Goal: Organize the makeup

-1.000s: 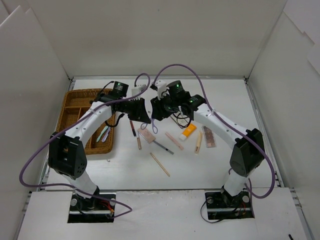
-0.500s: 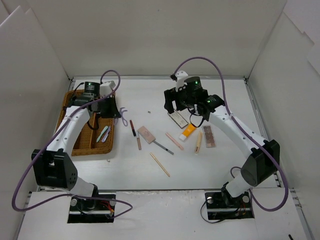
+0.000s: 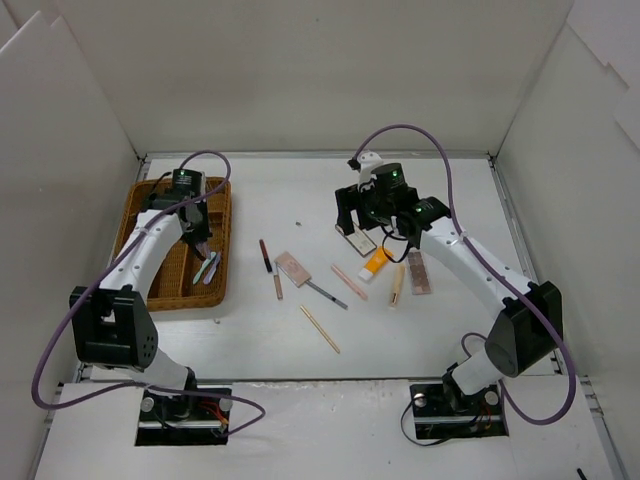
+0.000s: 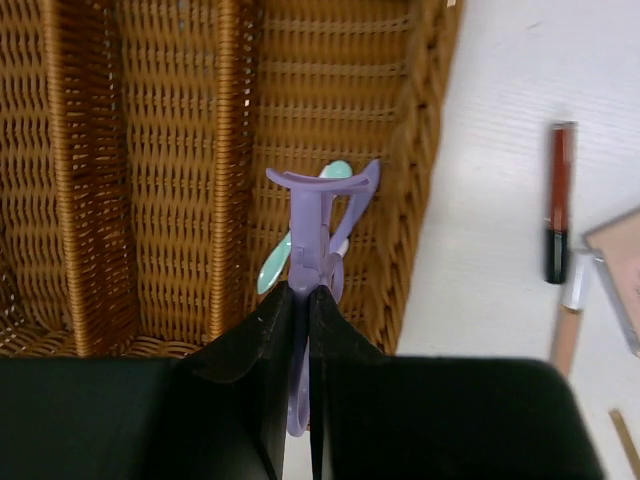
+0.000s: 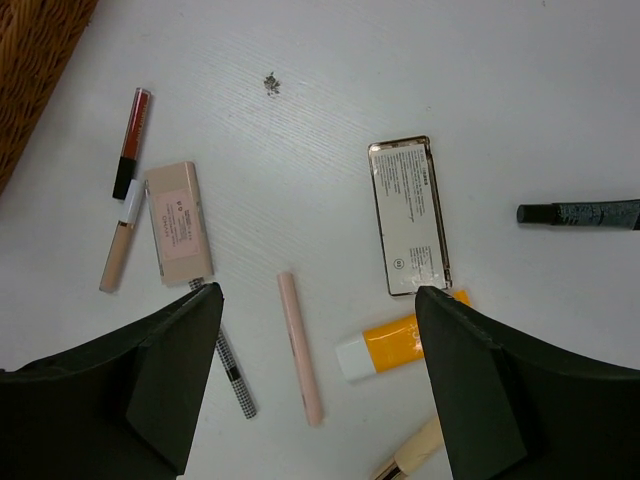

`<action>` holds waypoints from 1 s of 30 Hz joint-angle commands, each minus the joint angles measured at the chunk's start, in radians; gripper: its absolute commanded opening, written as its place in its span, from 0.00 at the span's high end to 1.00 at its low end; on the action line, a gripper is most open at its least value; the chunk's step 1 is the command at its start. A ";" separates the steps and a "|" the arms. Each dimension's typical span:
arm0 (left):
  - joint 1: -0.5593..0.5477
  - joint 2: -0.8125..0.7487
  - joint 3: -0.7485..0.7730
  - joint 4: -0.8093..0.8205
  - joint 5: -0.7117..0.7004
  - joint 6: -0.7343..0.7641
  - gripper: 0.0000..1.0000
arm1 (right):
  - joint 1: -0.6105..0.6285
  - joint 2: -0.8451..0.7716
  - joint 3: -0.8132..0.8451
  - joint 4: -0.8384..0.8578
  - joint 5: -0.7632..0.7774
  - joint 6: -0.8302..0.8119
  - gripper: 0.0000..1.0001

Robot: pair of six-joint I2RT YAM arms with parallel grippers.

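Left pincer: clamped on the handle of the purple curler, head pointing away from the wrist.
- One second ago this arm was at bench centre, close against the right arm. Half a second ago it was swinging toward the wicker tray. It now hangs over the tray.
- The curler sits above the compartment next to the tray wall on the bench side, directly over a mint-green stick already lying there.
- Cannot tell whether the curler head touches the weave or the stick.

Right pincer: jaws wide apart, holding nothing.
- It has drawn back from the centre huddle and hovers over the loose makeup.
- Below it lie a labelled flat case, an orange tube just beside that case, a pink stick and a beige compact.

Reading: transport of the curler looks done and only the release remains. The tray still holds very little. Most pieces remain on the bench, including the brown palette and a wooden stick. The task is at an early stage. The right arm's position suggests it may go for the case or the tube next.
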 commanded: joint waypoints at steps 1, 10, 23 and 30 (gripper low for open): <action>0.008 0.043 0.072 -0.004 -0.126 -0.044 1.00 | -0.012 -0.049 -0.008 0.042 0.030 0.005 0.25; -0.004 0.178 0.144 -0.024 -0.302 -0.066 1.00 | -0.035 -0.066 -0.037 0.033 0.036 0.000 0.25; -0.067 0.214 0.149 -0.023 -0.312 -0.068 0.60 | -0.058 -0.049 -0.026 0.031 0.025 0.000 0.24; -0.085 0.160 0.166 -0.023 -0.227 -0.077 0.42 | -0.057 -0.031 -0.012 0.031 0.019 0.003 0.24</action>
